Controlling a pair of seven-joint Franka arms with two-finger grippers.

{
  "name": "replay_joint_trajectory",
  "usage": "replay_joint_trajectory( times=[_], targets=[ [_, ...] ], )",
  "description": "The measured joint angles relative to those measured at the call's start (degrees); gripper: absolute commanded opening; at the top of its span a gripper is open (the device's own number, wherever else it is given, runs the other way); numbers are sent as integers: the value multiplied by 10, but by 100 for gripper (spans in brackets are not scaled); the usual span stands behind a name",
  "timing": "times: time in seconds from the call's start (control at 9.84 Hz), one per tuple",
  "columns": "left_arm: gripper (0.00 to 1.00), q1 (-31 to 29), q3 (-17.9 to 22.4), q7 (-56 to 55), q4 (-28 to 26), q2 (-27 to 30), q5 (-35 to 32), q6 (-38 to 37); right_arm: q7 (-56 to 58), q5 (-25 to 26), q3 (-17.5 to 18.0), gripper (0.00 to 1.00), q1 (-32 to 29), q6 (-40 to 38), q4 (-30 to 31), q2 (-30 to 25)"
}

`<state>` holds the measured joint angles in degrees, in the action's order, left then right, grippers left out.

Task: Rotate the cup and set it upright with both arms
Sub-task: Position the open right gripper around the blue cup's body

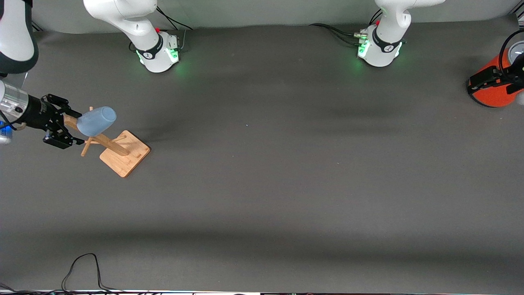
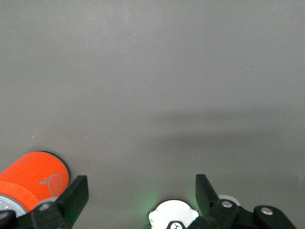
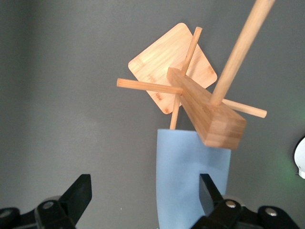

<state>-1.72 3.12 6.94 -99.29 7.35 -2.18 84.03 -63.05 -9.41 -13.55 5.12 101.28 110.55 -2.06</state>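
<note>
Light-blue and matte, the cup (image 1: 97,121) hangs upside down on a peg of a wooden cup rack (image 1: 118,149), which stands on the grey tabletop (image 1: 262,184) toward the right arm's end. We see that its closed bottom points up and outward, so it is not yet upright and not yet taken from the rack.

The right tool (image 1: 61,125) is over the top of the rack, just beside the cup. In the right wrist view its two black fingers (image 3: 76,195) stand wide apart, and the cup (image 3: 190,176) lies between them, closer to one finger, but we judge that nothing is clamped yet. The central post of the rack (image 3: 209,107) is also very close to this tool.

The left tool (image 1: 489,80) waits at the left arm's end of the tabletop, over an orange cylinder (image 1: 491,92) with a grey lid. Its fingers (image 2: 74,193) are apart too and hold nothing.

In our judgement the task is at its beginning. What is left: to close on the cup, lift it off the peg, turn it with the help of the second arm, and put it on the tabletop with the opening up.
</note>
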Motion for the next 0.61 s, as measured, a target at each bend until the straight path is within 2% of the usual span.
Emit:
replay_joint_trajectory(
  times=[0.61],
  targets=[
    [100,0,0,0,-2,0,-1,0,-18,-1,1,100,5,0,10,7]
  ],
)
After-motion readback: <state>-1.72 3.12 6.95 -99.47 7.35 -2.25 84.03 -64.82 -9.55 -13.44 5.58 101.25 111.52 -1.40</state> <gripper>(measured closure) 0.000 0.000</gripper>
